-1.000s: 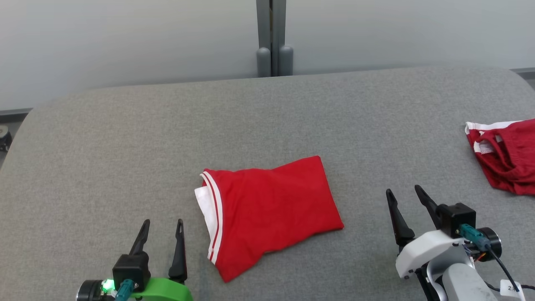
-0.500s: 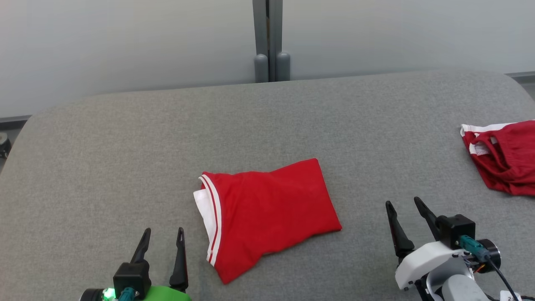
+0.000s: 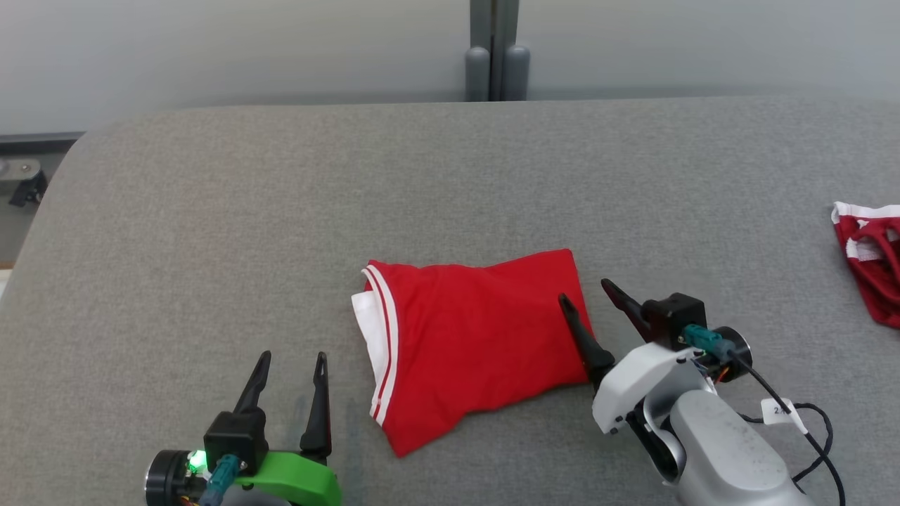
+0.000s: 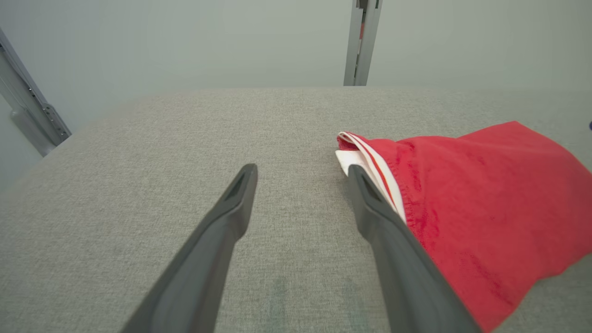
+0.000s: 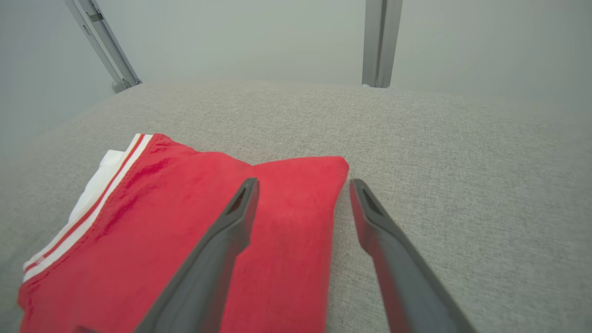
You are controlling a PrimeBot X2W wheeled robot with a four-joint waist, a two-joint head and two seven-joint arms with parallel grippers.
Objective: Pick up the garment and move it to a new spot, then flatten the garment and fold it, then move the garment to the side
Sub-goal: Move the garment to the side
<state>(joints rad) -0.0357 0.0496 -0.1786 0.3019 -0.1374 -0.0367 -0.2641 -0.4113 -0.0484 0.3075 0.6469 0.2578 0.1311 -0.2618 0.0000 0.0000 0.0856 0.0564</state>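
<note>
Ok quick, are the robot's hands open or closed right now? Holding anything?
Left gripper: open, holding nothing.
Right gripper: open, holding nothing, fingers either side of the folded red garment's right edge.

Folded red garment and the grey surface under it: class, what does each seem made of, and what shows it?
Folded red garment: seemingly soft matte knit cloth; it creases gently and carries sewn white-striped trim. Grey surface: apparently matte woven upholstery fabric; a fine flecked weave shows close up.
</note>
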